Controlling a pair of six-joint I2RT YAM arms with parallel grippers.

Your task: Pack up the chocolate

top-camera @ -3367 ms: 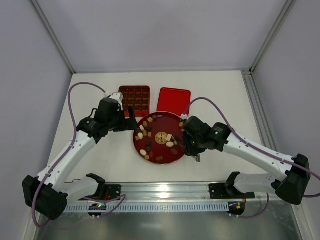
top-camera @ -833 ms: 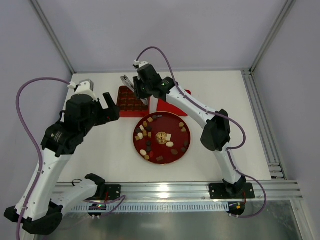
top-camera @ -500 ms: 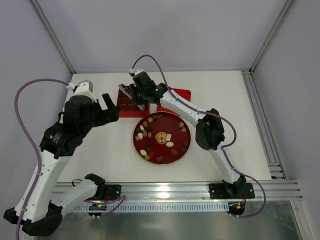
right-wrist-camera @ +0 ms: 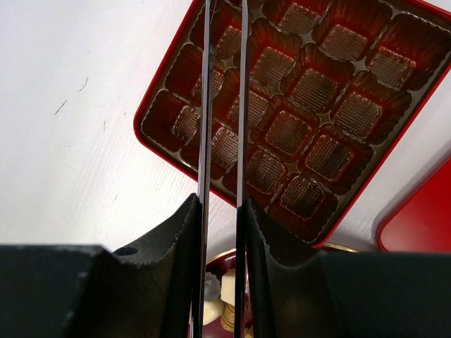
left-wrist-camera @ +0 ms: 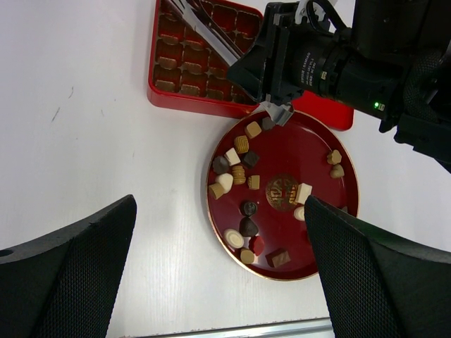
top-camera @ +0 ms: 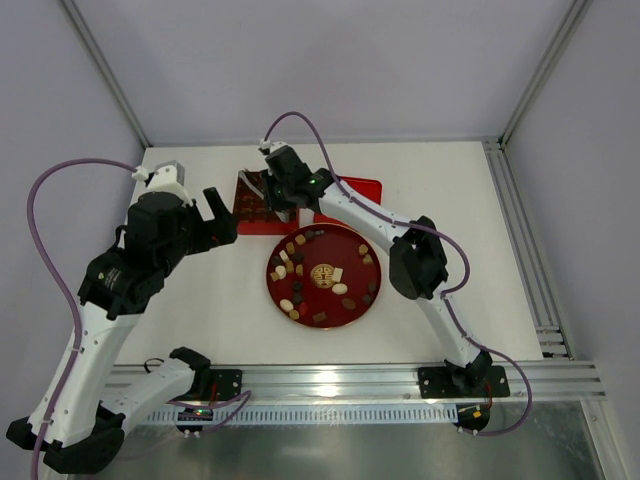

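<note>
Several pieces of chocolate [top-camera: 296,262] [left-wrist-camera: 239,172], dark, tan and cream, lie on the round red plate [top-camera: 330,302] [left-wrist-camera: 317,232]. The red grid box [top-camera: 252,214] [right-wrist-camera: 317,98] sits just beyond it, and its brown cells look empty in the right wrist view. My right gripper [top-camera: 272,194] [right-wrist-camera: 222,211] is shut on thin metal tongs [right-wrist-camera: 206,105] [left-wrist-camera: 211,39] that reach over the box. The tong tips run out of frame. My left gripper [top-camera: 222,214] [left-wrist-camera: 218,204] hangs open, high above the table left of the plate, with nothing in it.
The flat red lid [top-camera: 330,216] [left-wrist-camera: 331,116] lies right of the box, partly under the right arm. That arm stretches from the near right across the plate's far rim. White table lies left of and in front of the plate.
The right gripper has left the plate's right side and swung to the box with the tongs, then settled slightly lower. The left arm has pulled back from the box and risen.
</note>
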